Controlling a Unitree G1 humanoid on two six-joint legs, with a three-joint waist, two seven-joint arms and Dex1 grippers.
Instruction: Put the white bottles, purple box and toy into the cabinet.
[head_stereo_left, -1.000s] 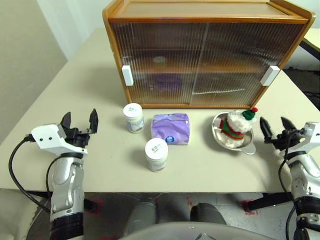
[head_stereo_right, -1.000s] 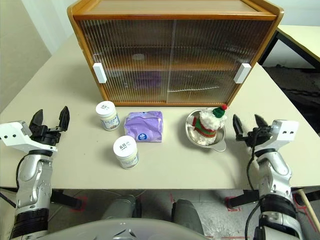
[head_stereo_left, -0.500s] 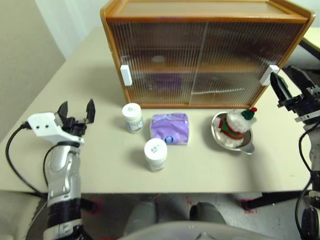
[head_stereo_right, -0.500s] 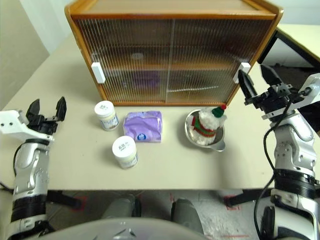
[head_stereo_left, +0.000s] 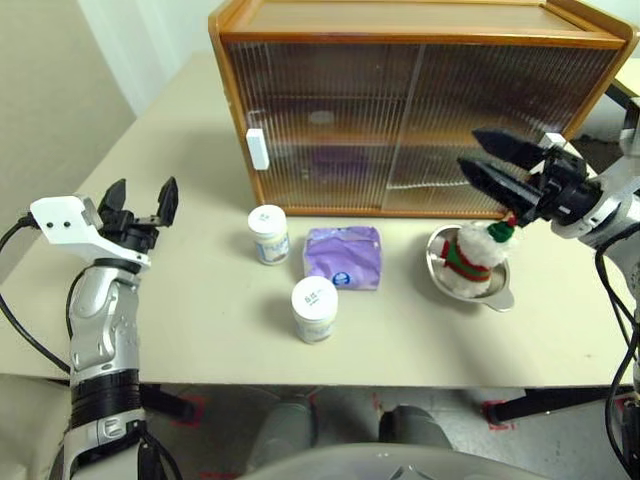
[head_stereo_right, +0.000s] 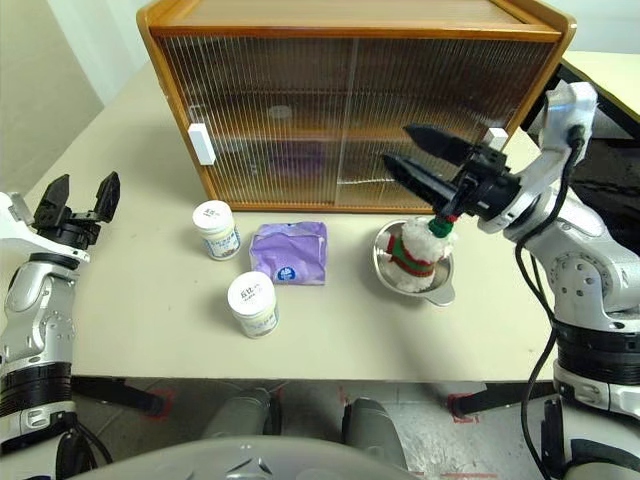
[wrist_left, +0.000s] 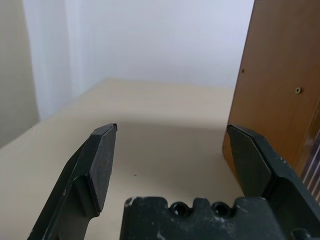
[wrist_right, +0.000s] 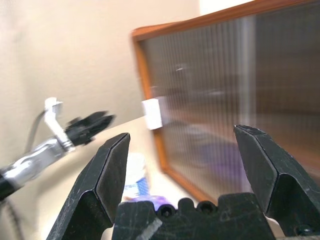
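The wooden cabinet (head_stereo_left: 415, 100) stands at the back of the table with both ribbed doors shut, a white handle (head_stereo_left: 258, 148) on its left door. In front of it stand two white bottles (head_stereo_left: 268, 234) (head_stereo_left: 314, 308), with the purple box (head_stereo_left: 342, 256) lying flat between them and the toy. The toy (head_stereo_left: 470, 255) sits in a steel bowl (head_stereo_left: 497, 293). My right gripper (head_stereo_left: 472, 150) hangs open and empty just above the toy, pointing left across the right door. Left of the bottles, my left gripper (head_stereo_left: 140, 190) is raised, open and empty.
The beige table (head_stereo_left: 200, 300) has free room on its left side and along its front edge. A second table's corner (head_stereo_right: 610, 75) shows at the far right behind the cabinet. The left wrist view shows the cabinet's wooden side panel (wrist_left: 280, 75).
My right gripper has risen from the table's right edge and swung left, now above the toy in front of the right door. The left gripper has lifted a little. Nothing on the table moved.
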